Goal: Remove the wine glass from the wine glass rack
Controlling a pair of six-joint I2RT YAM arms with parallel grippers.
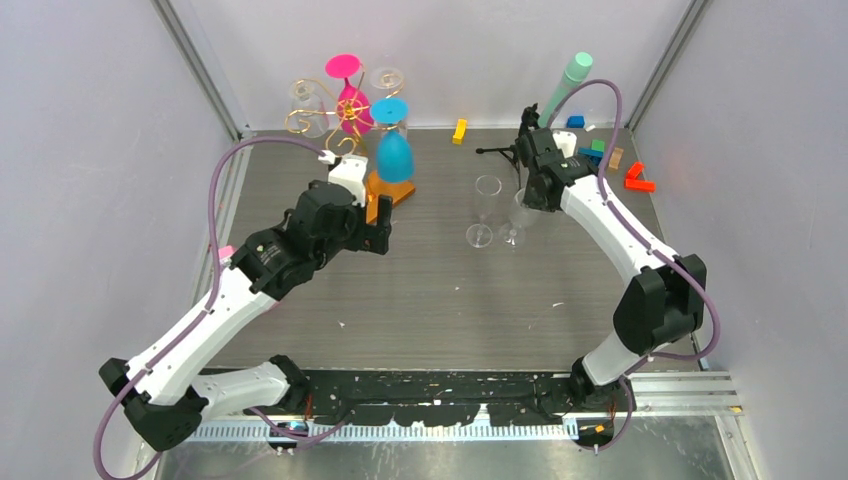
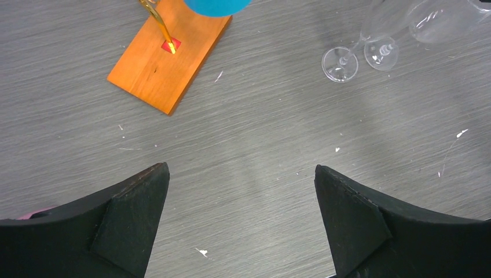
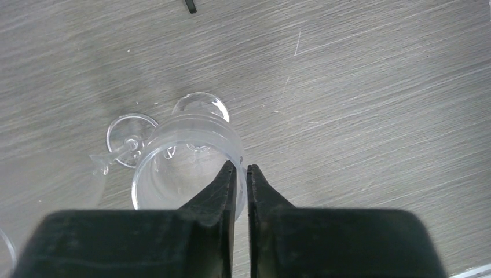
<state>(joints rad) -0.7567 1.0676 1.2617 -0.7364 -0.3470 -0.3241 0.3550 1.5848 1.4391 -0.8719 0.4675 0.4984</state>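
Observation:
The gold wire wine glass rack (image 1: pixel 330 120) stands at the back left on its orange base (image 1: pixel 385 197), which also shows in the left wrist view (image 2: pixel 168 55). A blue wine glass (image 1: pixel 393 150), a pink one (image 1: pixel 350 95) and clear ones (image 1: pixel 305 95) hang upside down on it. My left gripper (image 1: pixel 385 228) (image 2: pixel 240 168) is open and empty, high over the table just in front of the base. My right gripper (image 1: pixel 533 195) (image 3: pixel 241 174) is shut on the rim of a clear wine glass (image 1: pixel 520 218) (image 3: pixel 191 150) standing upright on the table. A second clear glass (image 1: pixel 485 210) (image 3: pixel 132 132) stands beside it.
A black tripod stand (image 1: pixel 505 152) stands behind the two glasses, close to my right wrist. A pale green cylinder (image 1: pixel 566 85) leans at the back. Coloured blocks lie at the back right: yellow (image 1: pixel 459 131), blue (image 1: pixel 575 121), red (image 1: pixel 637 180). Walls close in both sides.

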